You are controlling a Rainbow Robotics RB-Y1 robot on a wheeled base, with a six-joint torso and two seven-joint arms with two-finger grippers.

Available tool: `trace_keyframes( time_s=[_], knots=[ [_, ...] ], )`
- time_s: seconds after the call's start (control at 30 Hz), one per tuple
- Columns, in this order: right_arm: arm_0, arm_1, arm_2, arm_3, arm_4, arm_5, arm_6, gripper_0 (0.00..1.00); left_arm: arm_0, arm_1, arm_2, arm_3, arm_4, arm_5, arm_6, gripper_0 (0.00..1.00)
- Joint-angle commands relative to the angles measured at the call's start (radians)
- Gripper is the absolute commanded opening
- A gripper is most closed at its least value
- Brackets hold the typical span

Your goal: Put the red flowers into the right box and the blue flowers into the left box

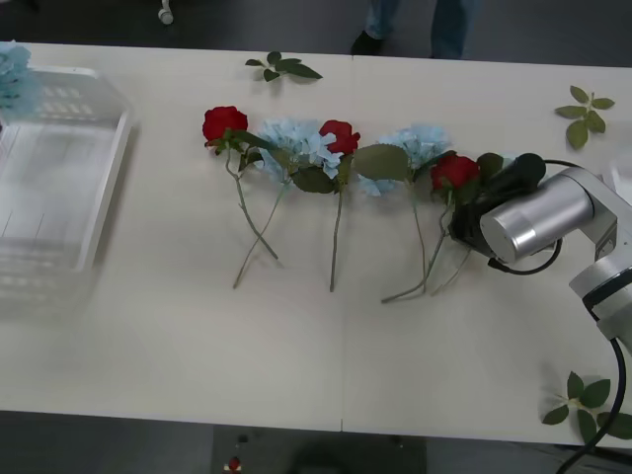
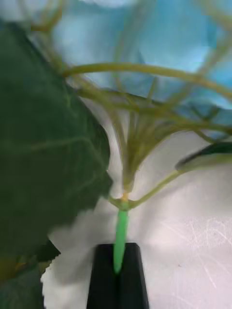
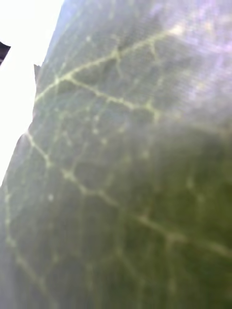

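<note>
The right hand (image 2: 117,275) had closed on a blue flower's stem (image 2: 120,236) at the surface's (image 1: 326,365) three o'clock, while three red flowers (image 1: 225,121) lay unsorted.

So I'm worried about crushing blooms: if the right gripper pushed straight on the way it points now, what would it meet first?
The right gripper, fingers closed on a thin green stem, points steeply down. First comes the white table top; depth is unclear.
</note>
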Motion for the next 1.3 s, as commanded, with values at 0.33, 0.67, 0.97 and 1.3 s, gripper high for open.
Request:
trace_keyframes(
  time_s=[0.33, 0.67, 0.97, 1.3],
  knots=[
    [-0.107, -0.199, -0.002, -0.221, -0.206, 0.270, 0.082, 0.00, -0.006, 0.003, 0.027, 0.032, -0.028, -0.070, 0.047, 0.67],
    [-0.147, -0.495, -0.017, -0.456, -0.380, 0.454, 0.126, 0.00, -0.001, 0.003, 0.028, 0.034, -0.034, -0.065, 0.041, 1.00],
    [-0.147, -0.630, -0.103, -0.597, -0.515, 0.385, 0.287, 0.00, -0.004, 0.023, 0.033, -0.003, -0.032, 0.090, 0.014, 1.00],
    [-0.124, -0.832, -0.125, -0.718, -0.858, -0.264, 0.448, 0.00, -0.002, 0.043, 0.295, -0.159, 0.110, 0.665, -0.207, 1.00]
  ],
)
